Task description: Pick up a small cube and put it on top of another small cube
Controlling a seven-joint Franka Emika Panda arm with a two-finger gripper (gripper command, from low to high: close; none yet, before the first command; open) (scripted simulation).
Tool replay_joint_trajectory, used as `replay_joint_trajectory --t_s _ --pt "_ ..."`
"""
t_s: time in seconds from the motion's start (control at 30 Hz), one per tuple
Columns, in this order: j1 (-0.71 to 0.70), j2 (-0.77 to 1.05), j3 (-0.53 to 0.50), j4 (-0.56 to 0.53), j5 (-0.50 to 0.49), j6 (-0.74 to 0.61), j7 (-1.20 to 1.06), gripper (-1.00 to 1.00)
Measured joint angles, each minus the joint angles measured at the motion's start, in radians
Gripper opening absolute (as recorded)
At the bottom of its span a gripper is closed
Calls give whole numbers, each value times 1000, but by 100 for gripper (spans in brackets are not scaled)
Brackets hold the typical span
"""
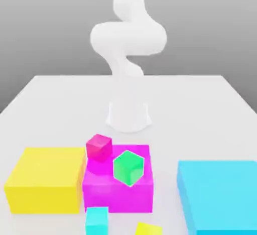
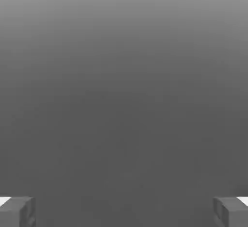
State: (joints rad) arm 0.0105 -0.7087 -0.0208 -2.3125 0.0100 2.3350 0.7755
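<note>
The gripper (image 2: 124, 211) hangs wide apart, holding nothing; the small cyan cube (image 1: 97, 220) sits on the table in front of the large magenta block (image 1: 120, 191). The hot-pink cube (image 1: 99, 146) perches tilted on that block beside the small green cube (image 1: 129, 167) — a careless descent could knock either; placement may slip off that tilted face.

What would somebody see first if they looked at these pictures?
Probably the big bright blocks at the front: a yellow block on the exterior view's left, a magenta block in the middle, and a large cyan block on the right. A small pink cube and a small green cube sit on the magenta one. Behind them rises the white robot arm.
</note>
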Motion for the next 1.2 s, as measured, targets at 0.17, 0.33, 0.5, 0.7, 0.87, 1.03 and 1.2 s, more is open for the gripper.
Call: replay_joint_trajectory --t_s 0.17,0.33,0.5,0.7,0.87,1.03,1.2 --pt "15 187 -38 -25 26 71 -54 0" --pt "27 369 -72 -50 52 141 -108 0" --pt "31 550 -97 -75 79 210 -161 0" --pt "13 767 -109 -105 98 294 -217 0" --pt "-4 945 -116 -130 85 365 -242 0" --pt "-36 1126 -80 -104 122 495 -277 0" --pt "-42 1151 -73 -99 128 514 -281 -100"
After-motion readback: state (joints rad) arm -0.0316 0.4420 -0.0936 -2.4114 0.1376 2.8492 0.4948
